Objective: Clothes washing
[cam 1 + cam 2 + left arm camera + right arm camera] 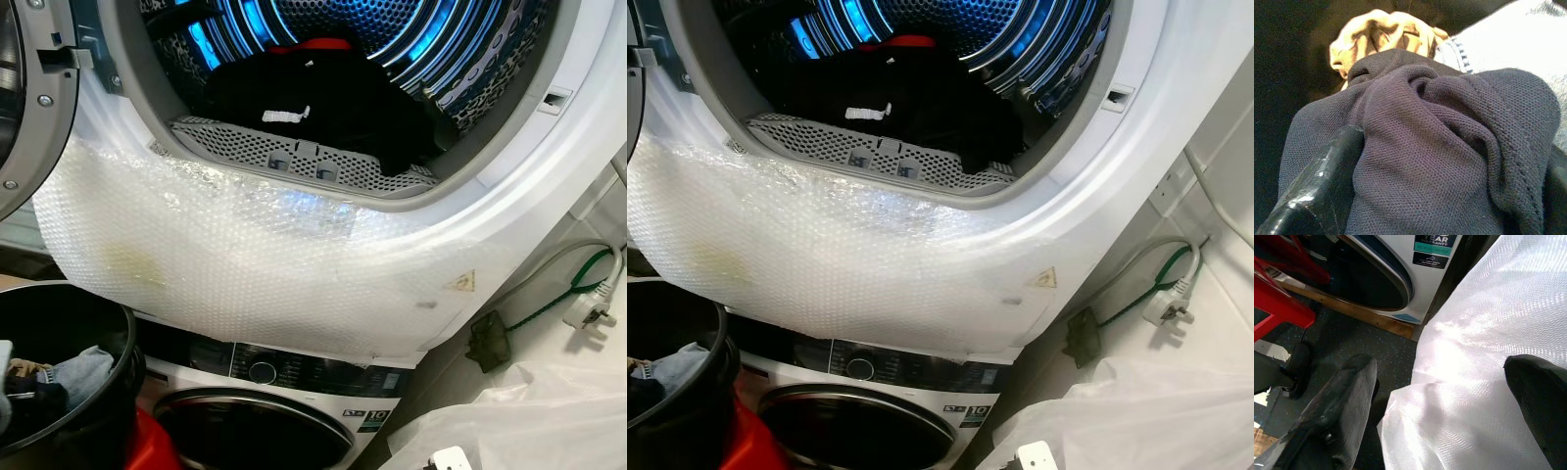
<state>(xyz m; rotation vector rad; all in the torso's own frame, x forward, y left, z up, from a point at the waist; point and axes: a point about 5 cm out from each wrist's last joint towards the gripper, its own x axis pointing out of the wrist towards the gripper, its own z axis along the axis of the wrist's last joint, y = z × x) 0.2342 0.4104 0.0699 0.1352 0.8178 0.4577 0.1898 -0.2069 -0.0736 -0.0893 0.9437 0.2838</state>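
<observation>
A: Nearest the camera, what is the left gripper (1449, 196) doing?

B: It is closing its black fingers (1317, 181) around a bunched dark purple knit garment (1449, 147). A tan cloth (1383, 36) and a pale denim piece (1508, 44) are lying just behind it. Judging by the dim surroundings, this is happening inside the black basket (113, 377) at the robot's lower left.

A: And the right gripper (1444, 406)?

B: It is hanging idle with its fingers spread apart, holding nothing, above a white plastic sheet (1488, 333) beside the lower machine (265, 411).

A: Where is the laundry going?

B: Probably into the upper drum (323, 39), which is standing open above the bubble wrap (245, 255) covering its front. Dark clothes (313, 103) are already lying inside, behind the grey lint filter (304, 157).

A: How is this step best done?

B: The grip appears to be taking a fold, not the whole garment, so lifting slowly is advisable. The load should be clearing the basket rim, then rising over the filter edge without dragging the neighbouring cloths out.
</observation>
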